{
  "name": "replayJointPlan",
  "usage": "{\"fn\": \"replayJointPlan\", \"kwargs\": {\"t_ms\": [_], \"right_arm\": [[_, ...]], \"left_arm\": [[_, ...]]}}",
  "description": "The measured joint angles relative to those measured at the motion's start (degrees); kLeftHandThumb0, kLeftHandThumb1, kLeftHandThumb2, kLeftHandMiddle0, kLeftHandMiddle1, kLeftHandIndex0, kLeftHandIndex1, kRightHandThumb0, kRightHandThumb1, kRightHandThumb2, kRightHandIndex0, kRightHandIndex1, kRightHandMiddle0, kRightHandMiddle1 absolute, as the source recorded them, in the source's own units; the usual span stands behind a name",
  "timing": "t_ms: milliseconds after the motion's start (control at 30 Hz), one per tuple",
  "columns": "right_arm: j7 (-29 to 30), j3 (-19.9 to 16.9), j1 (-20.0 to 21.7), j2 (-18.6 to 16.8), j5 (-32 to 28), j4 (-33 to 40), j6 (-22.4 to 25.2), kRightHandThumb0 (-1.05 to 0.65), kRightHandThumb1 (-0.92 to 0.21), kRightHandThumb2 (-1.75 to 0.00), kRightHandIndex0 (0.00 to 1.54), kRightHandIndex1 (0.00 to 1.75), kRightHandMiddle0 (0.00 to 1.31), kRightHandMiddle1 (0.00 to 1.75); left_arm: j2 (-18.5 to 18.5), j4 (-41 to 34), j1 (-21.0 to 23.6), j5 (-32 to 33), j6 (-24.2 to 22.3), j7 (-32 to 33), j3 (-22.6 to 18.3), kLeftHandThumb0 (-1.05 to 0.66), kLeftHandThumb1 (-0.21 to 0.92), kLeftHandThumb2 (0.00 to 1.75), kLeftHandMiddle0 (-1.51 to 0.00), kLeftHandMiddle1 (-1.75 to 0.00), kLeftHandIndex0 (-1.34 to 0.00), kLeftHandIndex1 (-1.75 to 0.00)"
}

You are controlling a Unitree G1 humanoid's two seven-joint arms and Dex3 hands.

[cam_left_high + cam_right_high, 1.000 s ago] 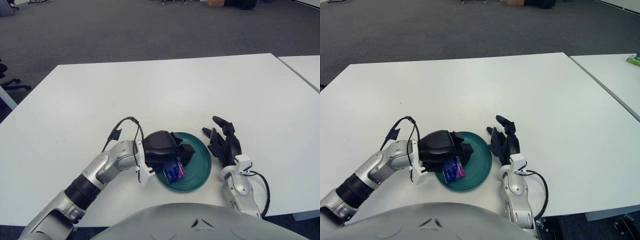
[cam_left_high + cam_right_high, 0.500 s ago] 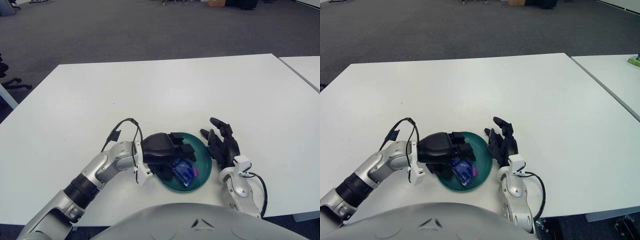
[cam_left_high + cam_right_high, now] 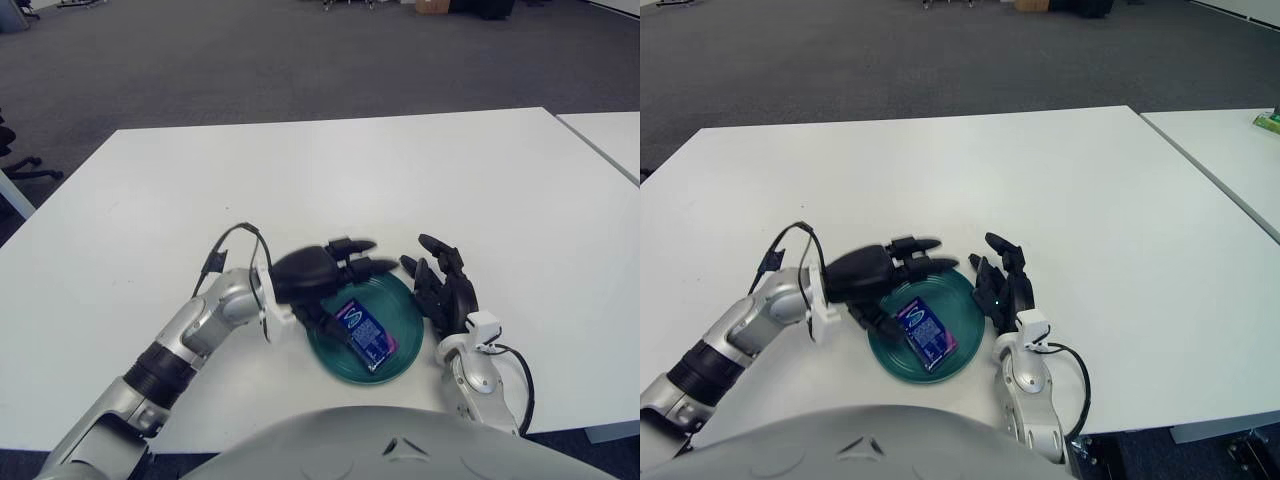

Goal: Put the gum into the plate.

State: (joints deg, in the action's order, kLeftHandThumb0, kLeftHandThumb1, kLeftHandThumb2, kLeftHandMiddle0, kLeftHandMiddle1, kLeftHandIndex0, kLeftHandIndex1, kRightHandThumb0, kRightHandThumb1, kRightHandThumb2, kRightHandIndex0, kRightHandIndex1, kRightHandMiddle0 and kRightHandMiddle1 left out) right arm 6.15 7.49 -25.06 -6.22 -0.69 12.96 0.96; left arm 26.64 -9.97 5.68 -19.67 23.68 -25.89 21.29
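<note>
A blue and purple gum pack [image 3: 363, 330] lies flat in the dark green plate [image 3: 406, 312] near the table's front edge; it also shows in the right eye view [image 3: 925, 335]. My left hand [image 3: 318, 272] hovers over the plate's left rim with its fingers spread, holding nothing, just up and left of the gum. My right hand [image 3: 446, 290] rests on the table next to the plate's right rim, fingers spread and empty.
The white table [image 3: 330, 180] stretches far behind the plate. A second white table [image 3: 610, 135] stands to the right across a narrow gap. Grey carpet floor lies beyond.
My left hand let go of the gum, which now lies flat in the plate. The hand opened and lifted up and to the left. The right hand has barely moved.
</note>
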Motion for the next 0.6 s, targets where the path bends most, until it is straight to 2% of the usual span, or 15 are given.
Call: {"fn": "replayJointPlan", "kwargs": {"t_ms": [100, 167, 300, 367, 600], "right_arm": [[0.4, 0.3, 0.0, 0.0, 0.8, -0.7, -0.9, -0.6, -0.92, -0.84, 0.54, 0.38, 0.06, 0.91], [0.4, 0.5, 0.0, 0.0, 1.3, -1.0, -1.3, -0.6, -0.92, -0.84, 0.55, 0.39, 0.06, 0.91], [0.4, 0.6, 0.0, 0.0, 1.7, -1.4, -1.9, -0.61, -0.92, -0.84, 0.55, 0.41, 0.05, 0.91], [0.4, 0.7, 0.0, 0.0, 1.8, -1.5, -2.0, -0.61, -0.92, -0.84, 0.56, 0.42, 0.05, 0.91], [0.5, 1.0, -0.2, 0.1, 1.8, -1.4, -2.6, -0.61, -0.92, -0.86, 0.52, 0.48, 0.03, 0.92]], "left_arm": [[-2.6, -2.3, -1.8, 6.7, -5.9, 0.6, -3.1, -1.05, 0.92, 0.35, 0.0, 0.0, 0.0, 0.0], [-5.0, -0.9, -3.0, 9.2, -7.9, 2.1, -4.3, -1.05, 0.92, 0.39, 0.0, 0.0, 0.0, 0.0], [-10.5, 6.3, -4.6, 12.9, -8.2, 4.8, -5.5, -1.05, 0.92, 0.44, 0.0, 0.0, 0.0, 0.0], [-12.6, 7.5, -5.9, 15.1, -9.4, 5.7, -6.4, -1.05, 0.92, 0.56, 0.0, 0.0, 0.0, 0.0], [-20.9, 2.9, -13.2, 28.4, -10.7, 9.0, -11.6, -1.05, 0.92, 0.76, 0.0, 0.0, -0.02, -0.01]]}}
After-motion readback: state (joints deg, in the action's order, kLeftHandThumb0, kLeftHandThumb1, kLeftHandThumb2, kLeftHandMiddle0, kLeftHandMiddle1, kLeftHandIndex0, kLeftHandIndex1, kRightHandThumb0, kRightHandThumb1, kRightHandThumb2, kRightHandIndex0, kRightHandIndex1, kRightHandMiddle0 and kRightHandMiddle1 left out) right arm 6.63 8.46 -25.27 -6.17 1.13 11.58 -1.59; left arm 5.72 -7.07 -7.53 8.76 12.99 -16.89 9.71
